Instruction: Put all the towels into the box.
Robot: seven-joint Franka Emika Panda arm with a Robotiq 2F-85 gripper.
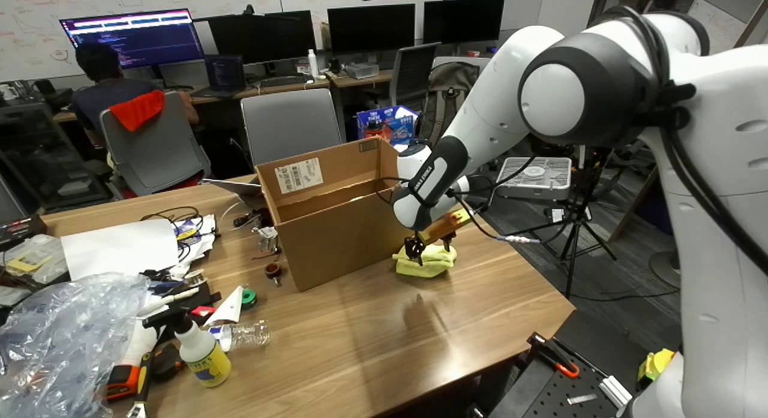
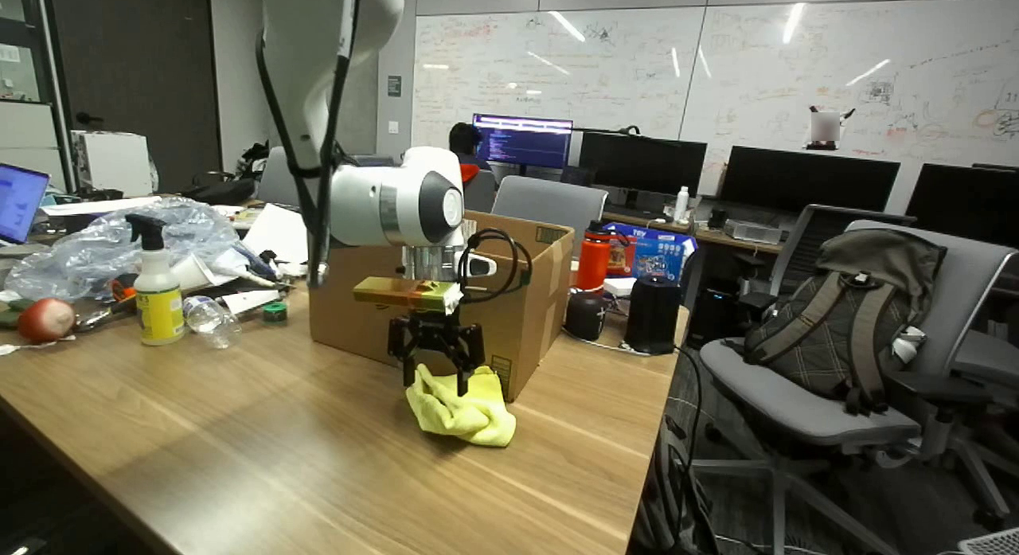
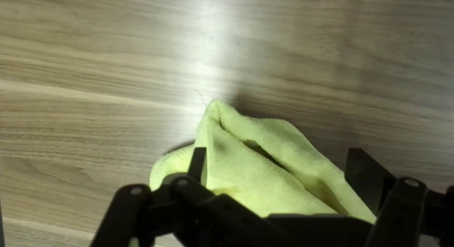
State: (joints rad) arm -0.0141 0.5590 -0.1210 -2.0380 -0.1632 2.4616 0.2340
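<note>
One crumpled yellow towel [image 1: 425, 263] lies on the wooden table beside the cardboard box, on the robot's side of it. It also shows in an exterior view [image 2: 466, 412] and in the wrist view [image 3: 255, 169]. The open-topped brown box [image 1: 348, 244] stands upright on the table and also shows in an exterior view [image 2: 350, 308]. Its floor is hidden in both exterior views. My gripper [image 2: 436, 382] points down at the towel with its fingers wide apart. In the wrist view the gripper [image 3: 276, 160] has the towel between and below its fingers, not pinched.
A spray bottle [image 1: 205, 355], a plastic bottle [image 1: 246, 335], green tape [image 1: 248, 297] and a plastic bag [image 1: 72, 340] clutter the table's far side from the towel. A black speaker [image 2: 654, 316] and a red bottle [image 2: 592, 260] stand beyond the box. The table edge [image 1: 528, 355] runs near the towel.
</note>
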